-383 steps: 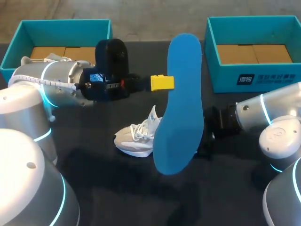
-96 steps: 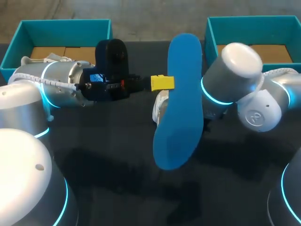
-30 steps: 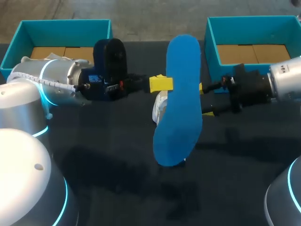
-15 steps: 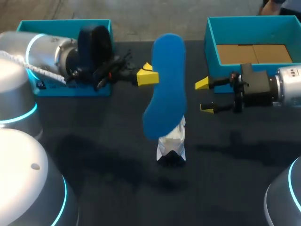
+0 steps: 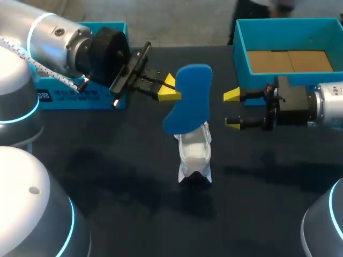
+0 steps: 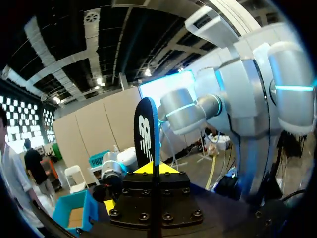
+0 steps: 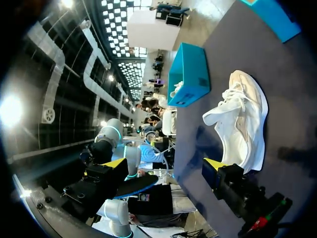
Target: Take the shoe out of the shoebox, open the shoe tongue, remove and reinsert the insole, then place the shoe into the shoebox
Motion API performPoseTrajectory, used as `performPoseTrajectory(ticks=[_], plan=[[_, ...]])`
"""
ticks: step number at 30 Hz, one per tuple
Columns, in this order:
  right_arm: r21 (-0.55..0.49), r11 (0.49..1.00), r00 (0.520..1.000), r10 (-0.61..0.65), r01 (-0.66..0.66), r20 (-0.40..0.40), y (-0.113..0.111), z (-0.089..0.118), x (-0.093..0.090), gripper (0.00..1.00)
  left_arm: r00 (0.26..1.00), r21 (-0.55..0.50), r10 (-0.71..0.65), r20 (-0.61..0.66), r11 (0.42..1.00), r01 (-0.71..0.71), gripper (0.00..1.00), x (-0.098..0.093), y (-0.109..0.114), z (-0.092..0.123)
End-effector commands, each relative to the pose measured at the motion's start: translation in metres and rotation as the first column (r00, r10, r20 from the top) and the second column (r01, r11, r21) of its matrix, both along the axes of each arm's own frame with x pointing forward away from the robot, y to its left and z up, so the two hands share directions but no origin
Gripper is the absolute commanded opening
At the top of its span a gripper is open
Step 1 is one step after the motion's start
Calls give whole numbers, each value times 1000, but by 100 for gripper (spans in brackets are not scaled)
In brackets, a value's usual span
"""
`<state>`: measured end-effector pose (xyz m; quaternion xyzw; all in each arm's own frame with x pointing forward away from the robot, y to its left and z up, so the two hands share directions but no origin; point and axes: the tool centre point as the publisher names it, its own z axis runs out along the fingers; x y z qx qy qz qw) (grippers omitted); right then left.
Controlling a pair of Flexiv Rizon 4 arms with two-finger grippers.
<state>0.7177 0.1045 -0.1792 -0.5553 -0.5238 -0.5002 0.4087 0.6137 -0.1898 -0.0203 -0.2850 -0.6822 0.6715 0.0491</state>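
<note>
Head view: left gripper point(image 5: 167, 89) clenched on blue insole point(image 5: 188, 99), insole held upright with its lower end over white shoe point(image 5: 194, 155). Shoe standing on table point(image 5: 107, 176), between left box point(image 5: 80, 99) and right box point(image 5: 289, 22). Right gripper point(image 5: 232, 110) spread wide, just beside insole, not touching it.
Left wrist view: insole edge-on, pinched between yellow tips.
Right wrist view: shoe ahead of parted fingers, left box beyond.

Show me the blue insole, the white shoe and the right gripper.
blue insole point(image 5: 188, 101), head view, middle of its blue face.
white shoe point(image 5: 194, 152), head view, on its upper.
right gripper point(image 5: 232, 109), head view, midway between its yellow tips.
</note>
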Motion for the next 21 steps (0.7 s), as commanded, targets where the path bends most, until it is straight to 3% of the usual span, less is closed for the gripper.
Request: performPoseTrajectory(ticks=[1,11,15,21], plan=[[-5,1000,1000,0,0,-2,2,1,1,100,986,-4,-5,166,1000,6,0,0,1,5],[-5,1000,1000,0,0,-2,2,1,1,100,986,-4,-5,166,1000,6,0,0,1,5],[-14,998,997,-61,60,-50,-3,2,1,100,986,-4,-5,166,1000,6,0,0,1,5],[-12,998,996,-64,64,-64,-7,14,0,100,918,-61,2,397,998,24,0,3,-6,-5]])
